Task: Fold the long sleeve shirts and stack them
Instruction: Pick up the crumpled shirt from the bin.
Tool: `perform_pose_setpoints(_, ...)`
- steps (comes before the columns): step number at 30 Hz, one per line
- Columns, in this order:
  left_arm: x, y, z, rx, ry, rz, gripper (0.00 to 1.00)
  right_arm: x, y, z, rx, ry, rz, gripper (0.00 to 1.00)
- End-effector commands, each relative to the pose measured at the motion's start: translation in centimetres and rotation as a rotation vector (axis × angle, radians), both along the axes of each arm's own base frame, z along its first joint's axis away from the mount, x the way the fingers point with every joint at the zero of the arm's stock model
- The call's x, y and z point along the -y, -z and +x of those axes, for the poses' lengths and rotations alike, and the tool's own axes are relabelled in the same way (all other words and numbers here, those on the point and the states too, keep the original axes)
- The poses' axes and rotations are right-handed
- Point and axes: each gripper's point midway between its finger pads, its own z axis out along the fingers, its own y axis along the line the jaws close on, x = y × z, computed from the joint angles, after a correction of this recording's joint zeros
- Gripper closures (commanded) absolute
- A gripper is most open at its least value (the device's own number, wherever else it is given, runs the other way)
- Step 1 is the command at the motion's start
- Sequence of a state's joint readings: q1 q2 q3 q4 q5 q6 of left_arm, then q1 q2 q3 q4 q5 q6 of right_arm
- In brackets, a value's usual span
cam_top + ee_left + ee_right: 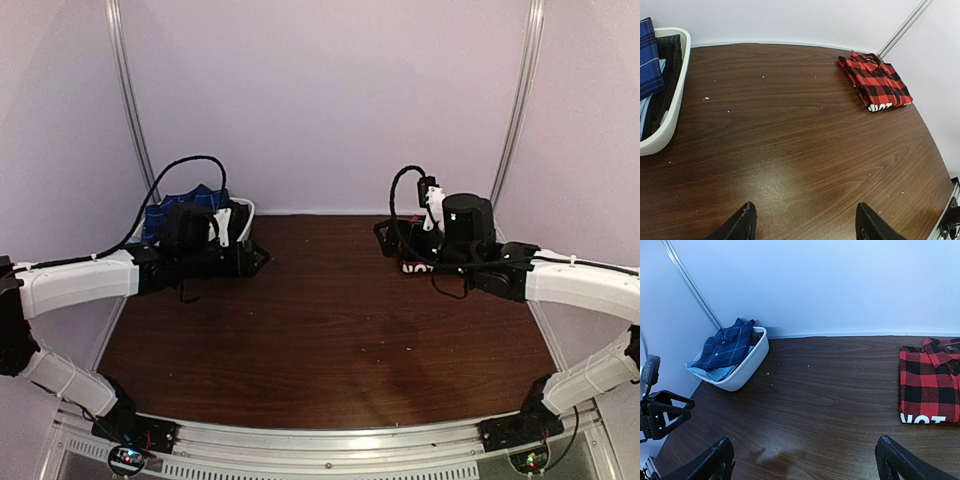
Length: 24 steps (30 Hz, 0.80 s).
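Pale walls close round a dark wood worktop (790, 150). I see the red-and-black shirt (875, 82) folded at the far right, near my right end effector (805, 460), whose fingers are apart and empty. The blue plaid shirt (727, 345) sits in the white basket (752, 361) far left, just left of my left end effector (805, 222), also apart. I judge that arm nearer.

A lab test booth: plain white walls (320, 100), aluminium rail (330, 445), wooden table (330, 320).
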<state>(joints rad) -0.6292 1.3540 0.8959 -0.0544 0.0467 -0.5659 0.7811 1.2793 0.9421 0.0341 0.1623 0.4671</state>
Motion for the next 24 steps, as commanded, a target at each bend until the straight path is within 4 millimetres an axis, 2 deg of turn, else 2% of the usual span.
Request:
perform_pose_setpoints(1,0.3,-1.9,1.0,0.053,-0.007,-0.016,0.31,0.1,-0.6,0.0,0.021,0.009,0.002,0.00)
perform_pose_setpoints(13,0.3,-2.4,1.7,0.045,-0.026,0.004,0.31,0.1,-0.6,0.0,0.020,0.005,-0.014,0.00)
perform_pose_setpoints(18,-1.7,-2.8,4.3,0.031,-0.149,0.099,0.28,0.2,-0.5,0.0,0.028,0.006,-0.026,0.00)
perform_pose_setpoints(24,-6.5,-2.6,8.6,-0.050,-0.337,0.157,0.19,-0.1,-0.3,0.0,0.030,-0.013,-0.035,0.00)
